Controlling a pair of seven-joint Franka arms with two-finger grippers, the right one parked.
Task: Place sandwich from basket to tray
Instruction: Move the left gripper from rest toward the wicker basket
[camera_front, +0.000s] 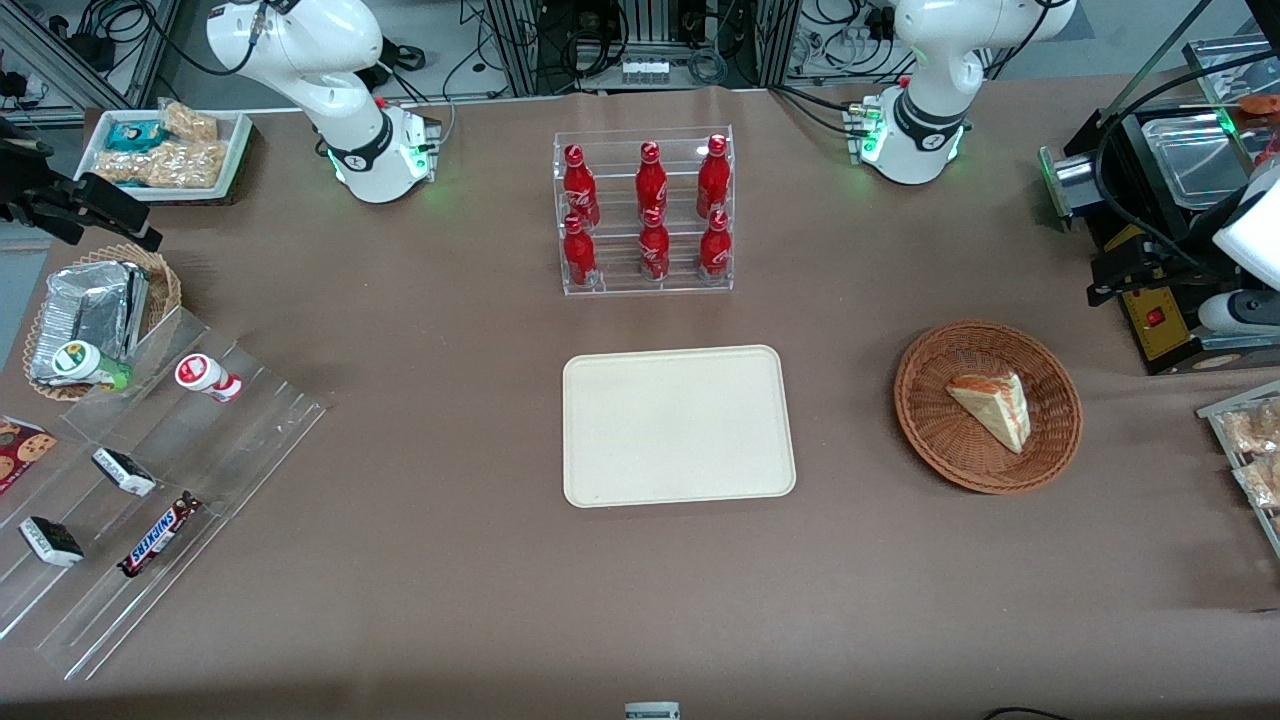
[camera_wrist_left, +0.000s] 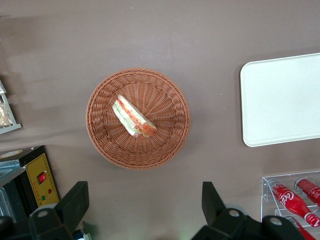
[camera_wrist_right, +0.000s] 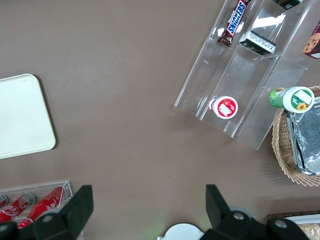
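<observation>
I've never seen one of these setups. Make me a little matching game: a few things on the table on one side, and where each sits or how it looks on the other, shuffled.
Things:
1. sandwich
2. tray
3. bottles
4. gripper

Descriptions:
A. standing in a clear rack
B. lying in the basket
C. open, hanging above the basket, holding nothing
D. bare, beside the basket on the table

Pairs: 1-B, 2-D, 3-A, 4-C
</observation>
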